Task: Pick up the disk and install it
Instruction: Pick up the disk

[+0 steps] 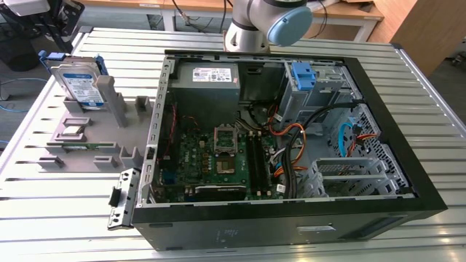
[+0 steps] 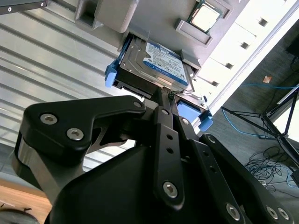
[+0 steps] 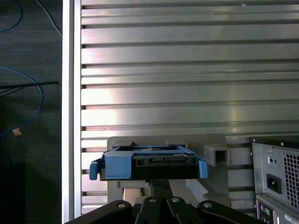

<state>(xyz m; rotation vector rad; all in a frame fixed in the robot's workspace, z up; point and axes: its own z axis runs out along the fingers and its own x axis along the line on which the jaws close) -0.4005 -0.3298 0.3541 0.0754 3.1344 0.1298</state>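
Eyes on the disk (image 1: pixel 76 82): standing on edge in a slot of the grey fixture (image 1: pixel 87 131), white-and-blue label facing out, blue rails along its sides. Parked near the tabletop (image 1: pixel 73 218) corner at the back on the exterior view's left, well apart from the open computer case (image 1: pixel 407 164) lying across the middle.

Now the gripper (image 2: pixel 164 95), in both wrist views: pinched narrow, fingers (image 2: pixel 159 121) drawn close together with barely a slit between them, nothing clamped inside. Tips right up at the disk's connector edge; touching or just short of it, impossible to tell.

In the first wrist view, looking edge-on at the drive, with blue rail ends sticking out on both sides and the fixture behind it.

Just beside the disk on the same fixture, a square processor chip (image 1: pixel 71 130) lying flat in its own recess.

Over in the case, a bare blue bracket (image 1: pixel 302 76) up in the drive bay. Behind the case's back edge, the arm (image 1: pixel 266 24) with its blue-capped joint.
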